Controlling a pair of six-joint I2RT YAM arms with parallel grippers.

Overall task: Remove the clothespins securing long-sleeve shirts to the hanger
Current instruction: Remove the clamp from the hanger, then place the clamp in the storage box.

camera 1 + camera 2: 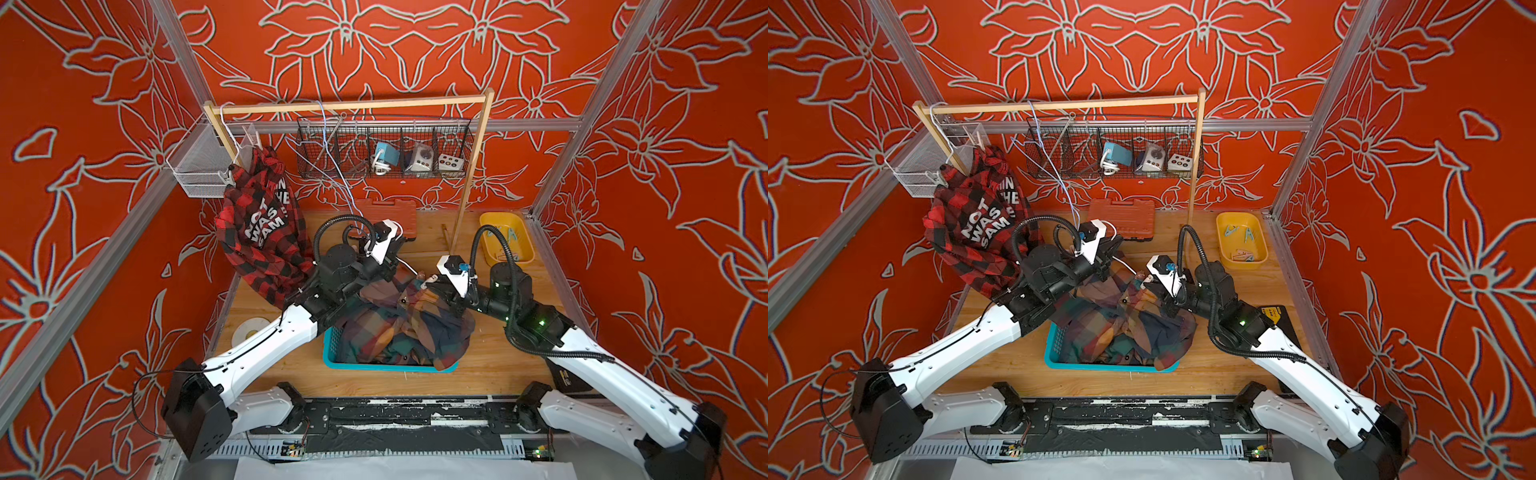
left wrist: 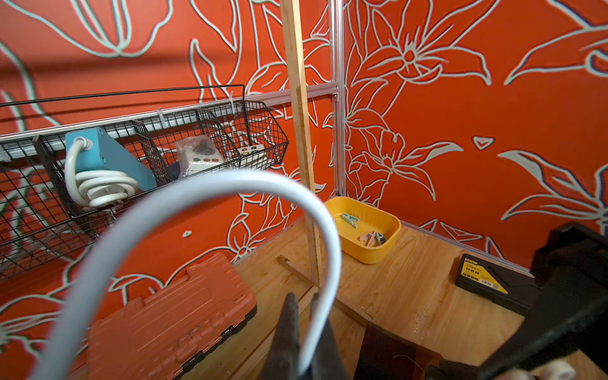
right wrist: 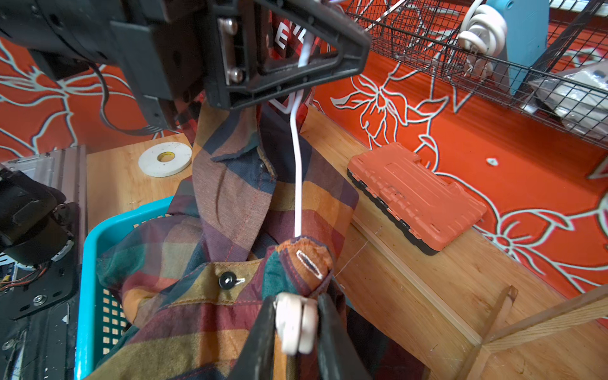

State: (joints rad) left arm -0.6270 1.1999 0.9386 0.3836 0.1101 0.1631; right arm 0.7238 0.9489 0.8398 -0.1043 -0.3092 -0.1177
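At the far left the red shirt is hanging from the rail. A pale pin is sitting at its shoulder. Below it a tape roll is lying flat on the counter.

Next comes the left tool, which is hovering in front of the orange case. Its jaws are pinching narrow around the white wire of the hanger. The dark shirt is draping from that hanger, and its lower folds are spilling into the teal basket at the middle of the counter, where more dark plaid cloth is lying heaped.

Just right of the shirt's collar, the right tool is reaching in from the side. Its jaws are pressing on both sides of a white pin and gripping it between them. The pin is sitting against the shirt's orange hem, just beside a buttonhole, where the hanger wire is disappearing into the cloth. How far the pin's own mouth is biting the cloth is hidden.

At the far right the yellow tray is resting on the counter near the rail's post, well apart from both tools. It is holding loose mint pins and pink pins.
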